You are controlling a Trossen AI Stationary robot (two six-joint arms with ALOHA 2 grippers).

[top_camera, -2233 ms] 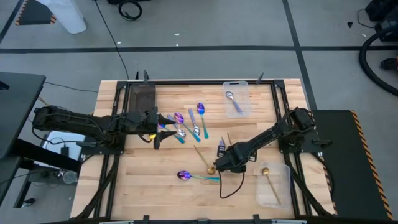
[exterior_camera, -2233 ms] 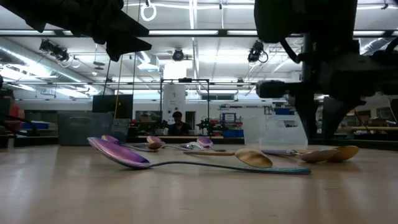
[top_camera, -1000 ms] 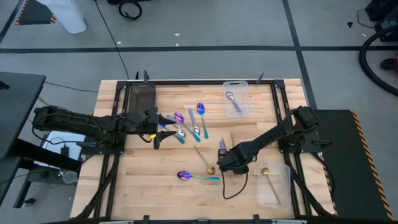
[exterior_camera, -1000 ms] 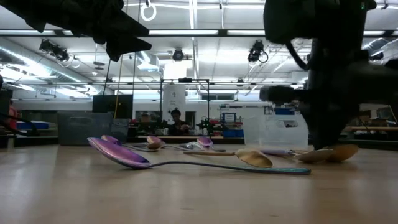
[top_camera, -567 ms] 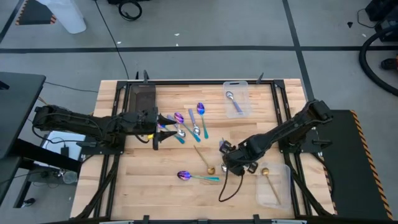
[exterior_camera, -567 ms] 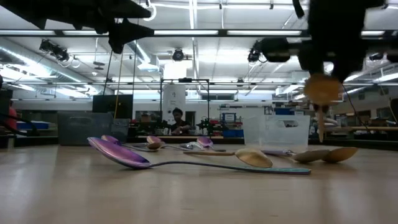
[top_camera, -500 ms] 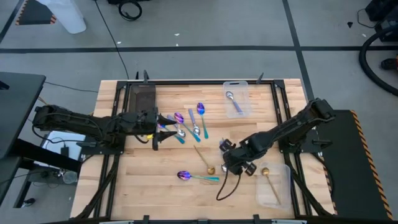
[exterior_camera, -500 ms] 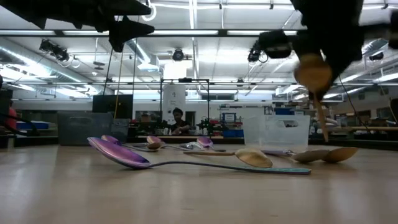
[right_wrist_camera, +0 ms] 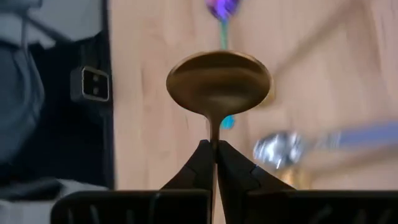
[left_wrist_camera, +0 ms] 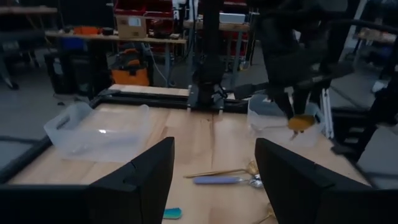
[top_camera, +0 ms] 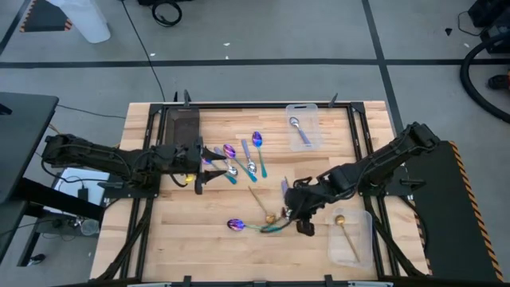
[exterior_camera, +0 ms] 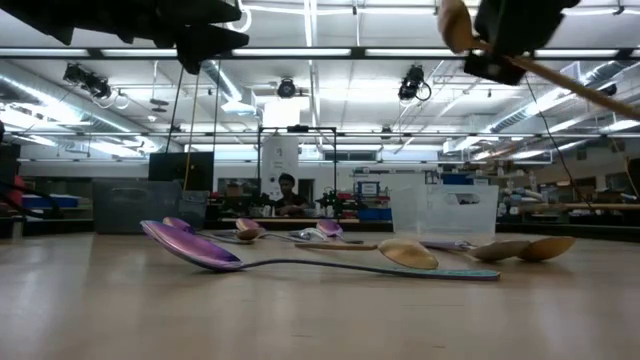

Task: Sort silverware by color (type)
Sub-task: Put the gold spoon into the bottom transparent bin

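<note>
My right gripper (right_wrist_camera: 214, 155) is shut on a gold spoon (right_wrist_camera: 217, 84) and holds it high above the table's near right part (top_camera: 296, 214). The other silverware lies on the table. A cluster of teal- and lavender-handled spoons (top_camera: 239, 163) is at the middle. A gold spoon (top_camera: 263, 206) and a purple-bowled teal spoon (top_camera: 247, 226) lie nearer the front. My left gripper (left_wrist_camera: 214, 180) stands open and level at the left of the cluster (top_camera: 199, 171), with nothing between its fingers. My right gripper pinches the gold spoon's neck (right_wrist_camera: 214, 134), just behind the bowl, between its two fingertips. The bowl (exterior_camera: 455, 25) sticks out past the fingers. The handle (exterior_camera: 600, 88) slopes down on the other side. The spoon is lifted clear of the table.
A clear bin (top_camera: 304, 126) with a silver-bowled spoon stands at the far middle right. Another clear bin (top_camera: 349, 235) with a gold spoon sits at the near right, beside my right gripper. A dark tray (top_camera: 181, 123) lies at the far left.
My right gripper has risen from the table with the gold spoon and rolled its wrist. The spoon, which lay on the wood, is lifted clear; it first hung bowl-up and handle-down and now lies slanted, bowl highest. The right arm has drawn slightly toward the near edge.
</note>
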